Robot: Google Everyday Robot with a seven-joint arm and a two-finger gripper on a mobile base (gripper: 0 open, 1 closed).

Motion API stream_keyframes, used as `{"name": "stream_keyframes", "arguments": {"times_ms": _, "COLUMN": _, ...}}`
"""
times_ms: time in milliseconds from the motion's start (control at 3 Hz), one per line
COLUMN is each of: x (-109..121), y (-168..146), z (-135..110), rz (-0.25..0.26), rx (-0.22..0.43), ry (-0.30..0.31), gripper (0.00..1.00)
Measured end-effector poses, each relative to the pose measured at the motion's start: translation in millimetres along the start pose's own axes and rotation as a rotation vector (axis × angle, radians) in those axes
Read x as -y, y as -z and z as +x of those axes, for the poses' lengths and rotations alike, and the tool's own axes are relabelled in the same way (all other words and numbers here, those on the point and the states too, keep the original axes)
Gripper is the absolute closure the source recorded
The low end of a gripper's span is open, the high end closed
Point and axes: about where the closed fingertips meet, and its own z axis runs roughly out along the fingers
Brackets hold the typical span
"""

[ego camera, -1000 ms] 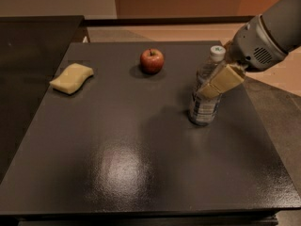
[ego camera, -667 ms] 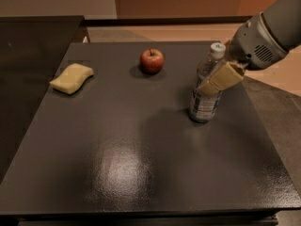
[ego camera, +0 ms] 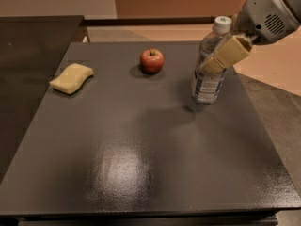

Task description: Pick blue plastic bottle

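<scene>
The blue plastic bottle (ego camera: 207,86) is clear and ribbed, with a white cap and a blue-and-white label. It hangs slightly tilted just above the right side of the dark table (ego camera: 141,149), and its shadow lies on the surface below and to its left. My gripper (ego camera: 212,62) reaches in from the upper right and is shut on the bottle's middle. One tan finger pad (ego camera: 225,54) lies across the bottle's front. The other finger is hidden behind the bottle.
A red apple (ego camera: 152,60) sits on the table to the left of the bottle. A yellow sponge (ego camera: 71,78) lies near the table's left edge. A second dark surface adjoins on the left, and floor lies beyond the right edge.
The bottle stood on the table inside the gripper. Now it has risen off the surface with the gripper and moved slightly up and back.
</scene>
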Motion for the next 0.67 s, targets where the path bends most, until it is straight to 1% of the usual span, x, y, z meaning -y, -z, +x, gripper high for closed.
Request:
{"name": "stream_keyframes", "arguments": {"times_ms": 333, "x": 18.7, "y": 45.2, "z": -39.9, "rz": 0.031, "rx": 0.069, "ry": 0.019, "gripper": 1.0}}
{"name": "stream_keyframes", "arguments": {"times_ms": 667, "x": 18.7, "y": 45.2, "z": -40.0, "rz": 0.031, "rx": 0.069, "ry": 0.019, "gripper": 1.0}}
